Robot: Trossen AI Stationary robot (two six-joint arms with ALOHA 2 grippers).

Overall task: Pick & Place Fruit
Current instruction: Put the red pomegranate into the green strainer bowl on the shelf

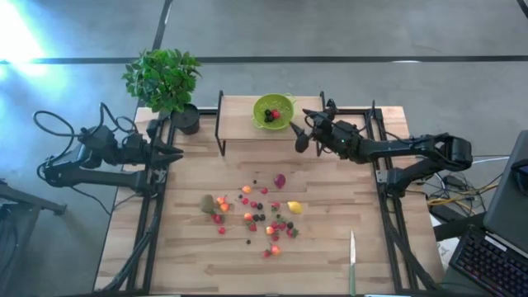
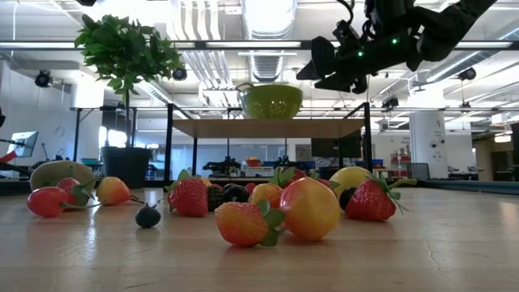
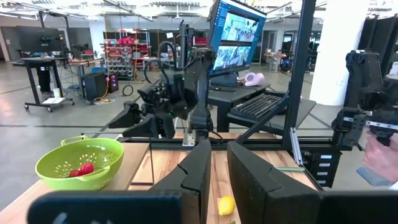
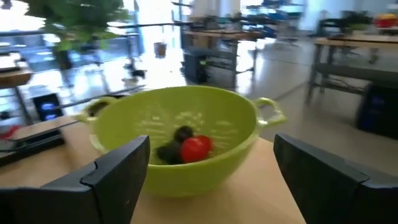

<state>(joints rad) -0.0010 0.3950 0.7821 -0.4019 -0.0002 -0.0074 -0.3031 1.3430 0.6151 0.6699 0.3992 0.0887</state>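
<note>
Many small toy fruits, red, orange, yellow and dark, lie scattered on the wooden table, with a brown kiwi at their left and a yellow lemon at their right. The low view shows them in a row. A lime-green bowl stands on a raised wooden shelf and holds a red fruit and dark ones. My right gripper hovers open just right of the bowl, above the shelf's edge, empty. My left gripper waits at the table's left edge, open by a narrow gap.
A potted plant stands at the far left corner beside the shelf. A green-handled knife lies near the right front edge. Black frame rails run along both sides of the table. Bare wood lies in front of the fruit.
</note>
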